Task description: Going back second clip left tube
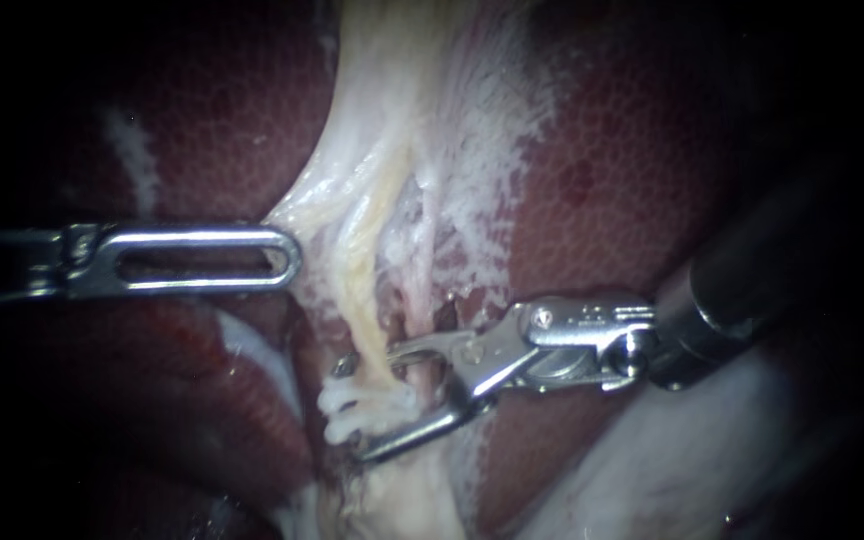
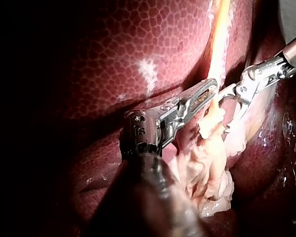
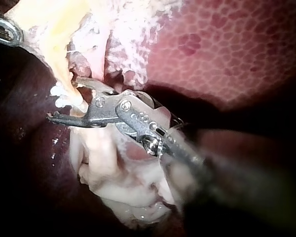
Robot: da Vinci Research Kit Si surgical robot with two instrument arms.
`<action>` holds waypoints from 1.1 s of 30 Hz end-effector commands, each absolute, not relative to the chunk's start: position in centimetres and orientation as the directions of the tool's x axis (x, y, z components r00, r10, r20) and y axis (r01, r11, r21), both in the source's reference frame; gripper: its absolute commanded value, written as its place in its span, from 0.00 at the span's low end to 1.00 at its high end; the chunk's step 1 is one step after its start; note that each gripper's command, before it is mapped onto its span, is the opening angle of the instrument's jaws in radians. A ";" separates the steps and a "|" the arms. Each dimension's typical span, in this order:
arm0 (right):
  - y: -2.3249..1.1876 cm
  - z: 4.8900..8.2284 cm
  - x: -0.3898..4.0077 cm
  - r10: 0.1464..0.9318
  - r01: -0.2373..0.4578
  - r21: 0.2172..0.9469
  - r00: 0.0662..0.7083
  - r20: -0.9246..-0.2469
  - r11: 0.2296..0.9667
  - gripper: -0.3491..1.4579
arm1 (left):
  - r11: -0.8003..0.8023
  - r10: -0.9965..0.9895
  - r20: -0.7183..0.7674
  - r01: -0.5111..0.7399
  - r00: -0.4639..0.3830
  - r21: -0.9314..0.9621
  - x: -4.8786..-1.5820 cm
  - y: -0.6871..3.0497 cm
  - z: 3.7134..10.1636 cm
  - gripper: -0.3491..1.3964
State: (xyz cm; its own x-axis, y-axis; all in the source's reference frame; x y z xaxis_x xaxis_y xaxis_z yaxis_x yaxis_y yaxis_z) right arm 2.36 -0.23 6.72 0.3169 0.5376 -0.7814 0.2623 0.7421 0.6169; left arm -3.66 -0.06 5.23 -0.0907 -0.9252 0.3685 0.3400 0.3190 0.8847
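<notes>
Endoscope view: left instrument (image 1: 287, 258) has its jaws pinched on the pale tissue (image 1: 352, 190) beside the left tube (image 1: 370, 300), probably to hold it taut. Right instrument (image 1: 377, 403) has its jaws spread, straddling that tube low down by a white lump (image 1: 347, 412) — clip? Can't tell. Liver (image 1: 602, 200) crowds both sides — the clear way out looks to be along its own shaft.
</notes>
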 end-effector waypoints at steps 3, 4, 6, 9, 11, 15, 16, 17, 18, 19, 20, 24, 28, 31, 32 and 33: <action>-0.20 6.68 2.28 0.538 0.260 0.617 0.316 -0.782 0.743 0.52 | 0.319 -0.925 0.369 0.340 -0.090 0.885 -3.66 -0.06 5.24 0.00; -0.20 6.68 2.26 0.538 0.260 0.617 0.316 -0.781 0.743 0.52 | 0.319 -0.925 0.369 0.340 -0.090 0.885 -3.67 -0.06 5.24 0.00; -0.21 6.67 2.20 0.539 0.262 0.617 0.314 -0.782 0.742 0.52 | 0.320 -0.925 0.369 0.340 -0.090 0.885 -3.67 -0.06 5.24 0.00; -0.22 6.66 2.13 0.538 0.266 0.616 0.314 -0.782 0.741 0.52 | 0.320 -0.925 0.369 0.340 -0.090 0.884 -3.67 -0.07 5.24 0.00; -0.22 6.66 2.06 0.537 0.269 0.616 0.314 -0.783 0.741 0.52 | 0.320 -0.925 0.369 0.340 -0.090 0.884 -3.66 -0.07 5.24 0.00; -0.23 6.65 1.92 0.536 0.268 0.614 0.314 -0.784 0.742 0.52 | 0.320 -0.925 0.369 0.340 -0.090 0.884 -3.66 -0.07 5.24 0.00; -0.22 6.64 1.89 0.536 0.263 0.614 0.314 -0.784 0.744 0.52 | 0.320 -0.925 0.369 0.340 -0.090 0.884 -3.66 -0.07 5.24 0.00; -0.21 6.63 1.86 0.537 0.261 0.615 0.314 -0.783 0.744 0.52 | 0.320 -0.925 0.369 0.340 -0.090 0.884 -3.66 -0.07 5.24 0.00; -0.20 6.62 1.83 0.538 0.261 0.616 0.314 -0.783 0.744 0.52 | 0.320 -0.925 0.369 0.340 -0.090 0.884 -3.66 -0.07 5.24 0.00; -0.17 6.60 1.78 0.540 0.258 0.618 0.314 -0.781 0.743 0.52 | 0.320 -0.925 0.369 0.340 -0.090 0.884 -3.66 -0.07 5.24 0.00; -0.15 6.58 1.76 0.542 0.256 0.619 0.314 -0.780 0.742 0.52 | 0.320 -0.925 0.369 0.340 -0.090 0.884 -3.66 -0.07 5.25 0.00; -0.01 6.48 1.56 0.554 0.232 0.628 0.313 -0.772 0.743 0.52 | 0.320 -0.925 0.370 0.340 -0.090 0.884 -3.66 -0.07 5.25 0.00; 0.17 6.36 1.34 0.545 0.209 0.614 0.306 -0.780 0.761 0.52 | 0.320 -0.925 0.370 0.340 -0.090 0.884 -3.66 -0.07 5.25 0.00; 0.26 6.30 1.22 0.539 0.194 0.604 0.303 -0.786 0.773 0.52 | 0.320 -0.925 0.370 0.340 -0.090 0.884 -3.66 -0.07 5.25 0.00; 0.30 6.27 1.17 0.538 0.187 0.603 0.303 -0.786 0.776 0.52 | 0.320 -0.925 0.370 0.340 -0.090 0.884 -3.66 -0.07 5.25 0.00; 0.32 6.25 1.13 0.537 0.182 0.601 0.303 -0.787 0.778 0.52 | 0.320 -0.925 0.370 0.340 -0.090 0.884 -3.66 -0.07 5.25 0.00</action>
